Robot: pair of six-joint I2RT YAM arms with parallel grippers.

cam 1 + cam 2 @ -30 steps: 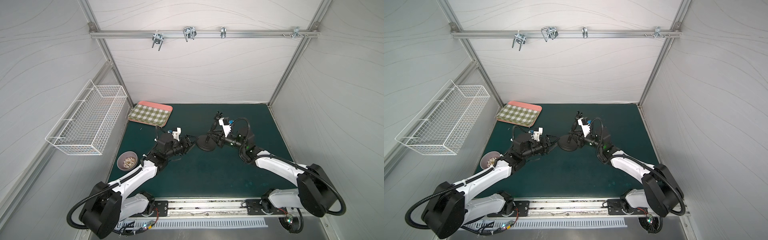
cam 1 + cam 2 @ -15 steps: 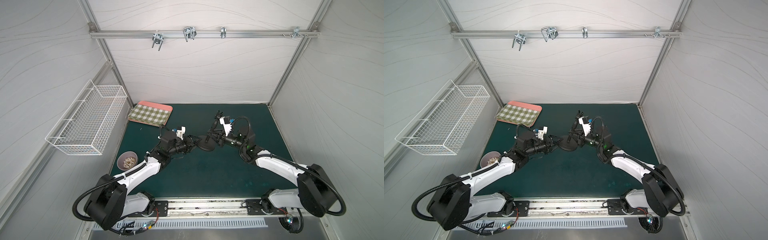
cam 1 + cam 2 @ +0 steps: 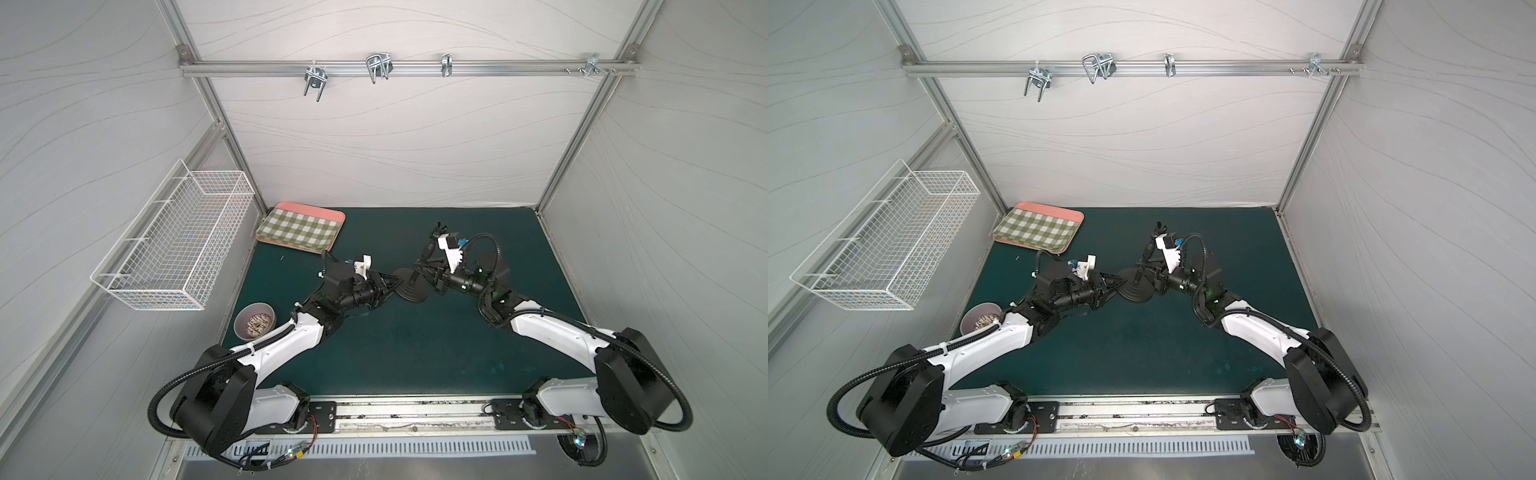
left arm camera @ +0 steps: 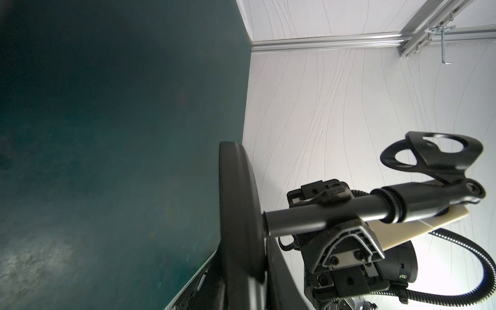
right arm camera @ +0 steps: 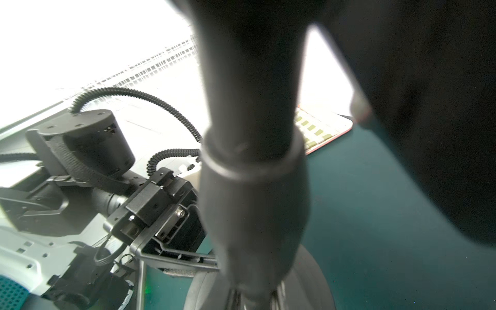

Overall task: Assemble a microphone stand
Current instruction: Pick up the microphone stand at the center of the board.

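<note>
The stand point(image 3: 1133, 289) is in the middle of the mat point(image 3: 415, 353), between my two arms. My left gripper point(image 3: 394, 284) comes to it from the left and is clenched on the rim of the base point(image 3: 411, 289). In the left wrist view my fingers point(image 4: 280, 271) lie against both faces of this disc. My right gripper point(image 3: 424, 269) comes from the right and grasps the rod point(image 3: 429, 250) a little above the base. Its jaws press on the rod from two sides.

The lower end of the rod meets the centre of the base, about square to the disc. The clip point(image 3: 438, 227) is at the upper end, on the far side of my right gripper. I cannot tell if the base rests flat on the mat.

A checked tray point(image 3: 301, 228) lies in the far left corner. A bowl point(image 3: 254, 325) stands at the left edge, nearer, and a wire basket point(image 3: 178, 245) hangs on the left wall.
</note>
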